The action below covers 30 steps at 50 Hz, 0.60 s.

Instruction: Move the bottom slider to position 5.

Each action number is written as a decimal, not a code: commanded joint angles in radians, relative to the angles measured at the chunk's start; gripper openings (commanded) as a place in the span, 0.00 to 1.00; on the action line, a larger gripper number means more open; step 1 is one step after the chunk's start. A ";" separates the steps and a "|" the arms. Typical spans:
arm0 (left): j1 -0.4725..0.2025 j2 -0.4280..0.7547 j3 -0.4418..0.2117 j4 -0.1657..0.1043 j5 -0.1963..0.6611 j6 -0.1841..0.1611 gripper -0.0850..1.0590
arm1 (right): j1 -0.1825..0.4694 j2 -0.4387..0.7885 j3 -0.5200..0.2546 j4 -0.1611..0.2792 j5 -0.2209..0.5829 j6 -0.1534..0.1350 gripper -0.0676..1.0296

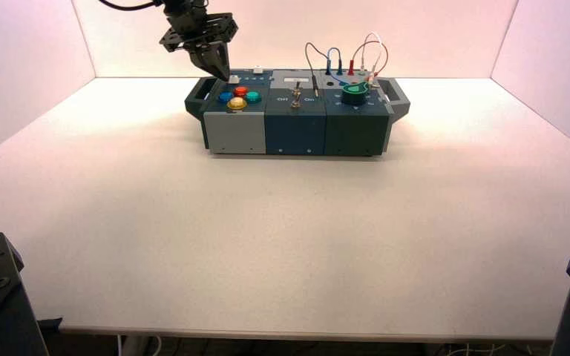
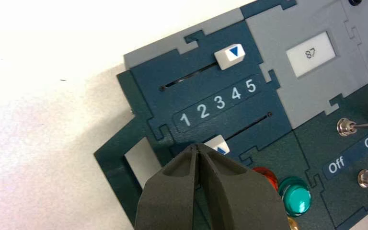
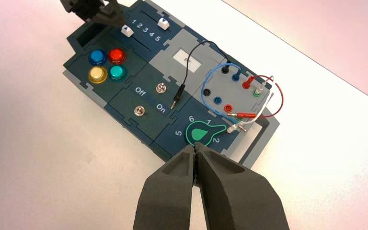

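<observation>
The bottom slider [image 2: 219, 144] is a small white knob with a blue triangle, standing at the low end of the 1-to-5 scale [image 2: 218, 102], about level with 1 or 2. My left gripper [image 2: 197, 146] is shut with nothing in it. Its tips sit right at the knob's side toward the 1 end and hide part of it. From above, the left gripper [image 1: 219, 70] hangs over the box's left rear by that bottom slider [image 1: 233, 77]. My right gripper [image 3: 196, 148] is shut and empty, held well away from the box and the green knob [image 3: 200, 133].
The twin top slider [image 2: 230, 56] stands near 4 to 5. In front of the sliders are the red [image 3: 116, 55], blue, yellow and teal [image 2: 294, 195] buttons. Toggle switches [image 2: 347, 127] labelled Off/On, a small display [image 2: 311, 54] and plugged wires [image 3: 249, 96] fill the rest of the box [image 1: 297, 130].
</observation>
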 commanded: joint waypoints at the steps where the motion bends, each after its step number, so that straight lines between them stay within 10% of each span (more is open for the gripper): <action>1: -0.015 -0.017 -0.023 -0.014 0.000 -0.002 0.05 | 0.003 -0.011 -0.029 0.003 -0.008 -0.006 0.04; 30: -0.054 0.009 -0.061 -0.034 0.009 -0.005 0.05 | 0.003 -0.014 -0.028 0.002 -0.008 -0.006 0.04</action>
